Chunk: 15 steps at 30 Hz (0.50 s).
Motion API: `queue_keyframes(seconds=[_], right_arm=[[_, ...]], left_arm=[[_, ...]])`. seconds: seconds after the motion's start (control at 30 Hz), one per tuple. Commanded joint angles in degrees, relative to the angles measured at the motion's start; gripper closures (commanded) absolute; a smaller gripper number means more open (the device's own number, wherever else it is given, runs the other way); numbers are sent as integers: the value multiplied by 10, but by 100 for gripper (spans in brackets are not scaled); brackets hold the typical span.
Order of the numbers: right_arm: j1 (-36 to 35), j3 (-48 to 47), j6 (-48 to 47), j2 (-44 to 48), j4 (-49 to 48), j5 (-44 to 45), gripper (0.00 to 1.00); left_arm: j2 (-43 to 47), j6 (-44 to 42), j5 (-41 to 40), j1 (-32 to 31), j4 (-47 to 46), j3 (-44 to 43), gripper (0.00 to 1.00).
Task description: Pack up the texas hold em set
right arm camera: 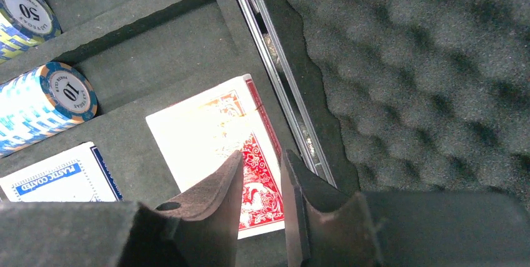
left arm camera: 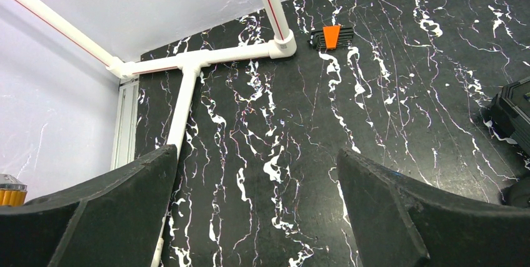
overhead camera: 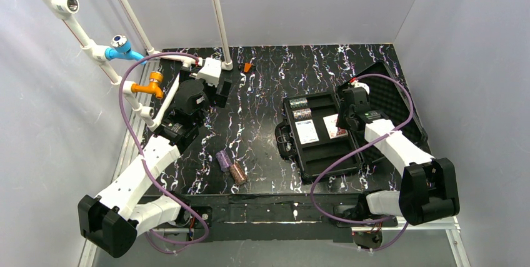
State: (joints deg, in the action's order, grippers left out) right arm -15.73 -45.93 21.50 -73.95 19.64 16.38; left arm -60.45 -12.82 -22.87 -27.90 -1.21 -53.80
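The black case (overhead camera: 325, 168) lies open at the right, its foam lid (right arm camera: 425, 60) folded back. In its tray lie a red card deck (right arm camera: 206, 123), a blue card deck (right arm camera: 56, 182) and two chip stacks (right arm camera: 37, 107). My right gripper (right arm camera: 261, 157) hovers over the red deck's near right corner, jaws a narrow gap apart, holding nothing; it also shows in the top view (overhead camera: 345, 114). Two loose chip stacks, purple (overhead camera: 223, 159) and brown (overhead camera: 238, 172), lie on the table. My left gripper (left arm camera: 255, 154) is wide open and empty over bare table at the back left (overhead camera: 220, 89).
A white pipe frame (left arm camera: 187, 85) stands along the back left with blue and orange fittings (overhead camera: 122, 48). An orange and black hex key set (left arm camera: 332, 34) lies at the back by a pipe foot. White walls close in the black marble table (overhead camera: 262, 92).
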Motion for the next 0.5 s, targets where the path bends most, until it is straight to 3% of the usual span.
queue_keyframes(seconds=[0.0,0.47], right_arm=[[-2,17,10,3,13,-41,65],[-2,37,8,-15,0,-81,72]], left_arm=[[15,1,3,-3,-3,-4,1],[11,0,10,-2,3,-10,1]])
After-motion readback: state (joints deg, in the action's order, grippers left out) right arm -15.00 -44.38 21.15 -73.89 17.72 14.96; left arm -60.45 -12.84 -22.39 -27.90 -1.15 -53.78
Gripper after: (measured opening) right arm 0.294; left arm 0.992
